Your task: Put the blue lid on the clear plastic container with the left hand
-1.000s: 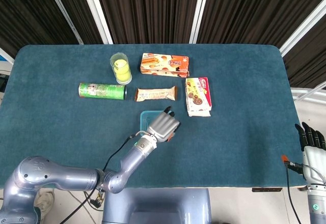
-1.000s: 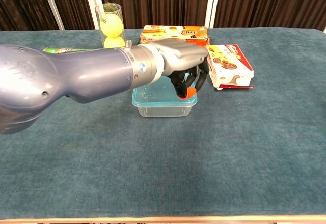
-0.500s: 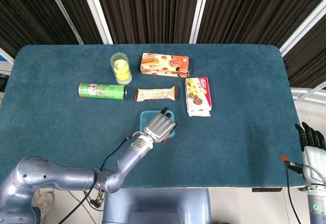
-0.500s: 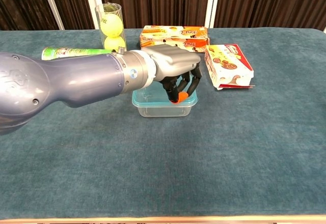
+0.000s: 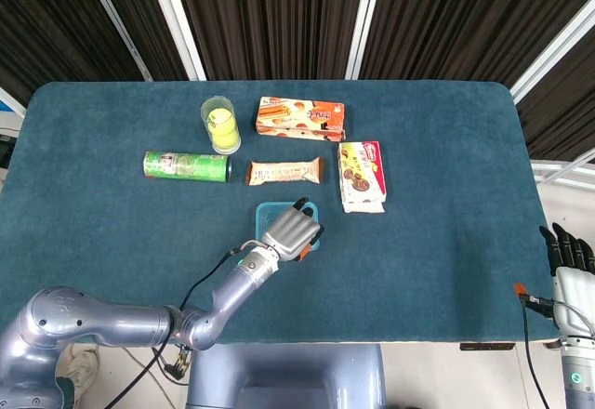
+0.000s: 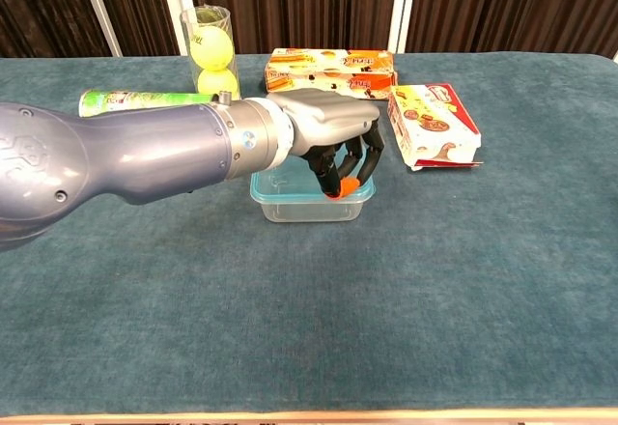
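The clear plastic container (image 6: 307, 209) stands at the table's middle front, and the blue lid (image 6: 263, 184) lies on top of it, its blue rim showing in the head view (image 5: 270, 210) too. My left hand (image 6: 328, 138) hovers right over the lid with its fingers curled down. Its dark fingertips (image 6: 340, 187) touch the lid's right half and hold nothing. In the head view my left hand (image 5: 290, 233) covers most of the lid. My right hand (image 5: 569, 258) hangs past the table's right front corner, fingers straight, holding nothing.
Behind the container lie a wrapped snack bar (image 5: 284, 171), a green chips can (image 5: 186, 165) and a red-white cookie box (image 6: 435, 124). Farther back stand a tube of tennis balls (image 6: 212, 50) and an orange biscuit box (image 5: 300, 118).
My left hand has slid a little left over the lid and has dropped slightly. The right hand has not moved.
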{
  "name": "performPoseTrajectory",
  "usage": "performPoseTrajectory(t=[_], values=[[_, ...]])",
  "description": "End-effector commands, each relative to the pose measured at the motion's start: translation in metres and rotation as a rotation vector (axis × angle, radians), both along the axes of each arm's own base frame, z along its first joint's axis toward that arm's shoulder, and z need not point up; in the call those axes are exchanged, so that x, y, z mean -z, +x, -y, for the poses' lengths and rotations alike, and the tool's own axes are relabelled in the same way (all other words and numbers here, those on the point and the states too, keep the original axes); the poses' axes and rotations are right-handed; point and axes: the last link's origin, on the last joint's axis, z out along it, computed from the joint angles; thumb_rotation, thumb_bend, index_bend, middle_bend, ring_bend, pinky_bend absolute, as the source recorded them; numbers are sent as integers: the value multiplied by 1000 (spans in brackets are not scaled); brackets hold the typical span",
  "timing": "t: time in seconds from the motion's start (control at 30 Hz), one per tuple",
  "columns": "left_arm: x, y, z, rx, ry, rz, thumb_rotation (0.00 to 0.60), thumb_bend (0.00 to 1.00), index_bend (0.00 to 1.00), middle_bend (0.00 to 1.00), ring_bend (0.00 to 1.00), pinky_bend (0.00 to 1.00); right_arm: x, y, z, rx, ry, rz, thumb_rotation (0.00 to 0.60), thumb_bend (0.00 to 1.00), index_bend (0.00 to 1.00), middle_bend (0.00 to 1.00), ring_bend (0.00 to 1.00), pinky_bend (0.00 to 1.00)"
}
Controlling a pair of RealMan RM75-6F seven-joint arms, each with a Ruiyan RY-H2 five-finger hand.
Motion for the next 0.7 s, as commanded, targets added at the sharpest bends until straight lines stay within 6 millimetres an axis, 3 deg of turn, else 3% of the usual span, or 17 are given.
performPoseTrajectory(t=[0.03,0.33,0.53,0.7], values=[[1,0,0,0,-5,-1,600,546,717,653,236,87,0,0,0,0,0,0,600,292,88,0,4,0],[2,2,2,32,6,-16,600,546,719,653,238,81,0,0,0,4,-1,0,600,292,87,0,4,0],[3,1,2,44,21,-29,600,546,719,659,313,192,0,0,0,5,-2,-1,600,291,88,0,4,0],[4,1,1,49,35,-32,600,545,719,657,335,218,0,0,0,5,-2,-2,600,292,88,0,4,0]])
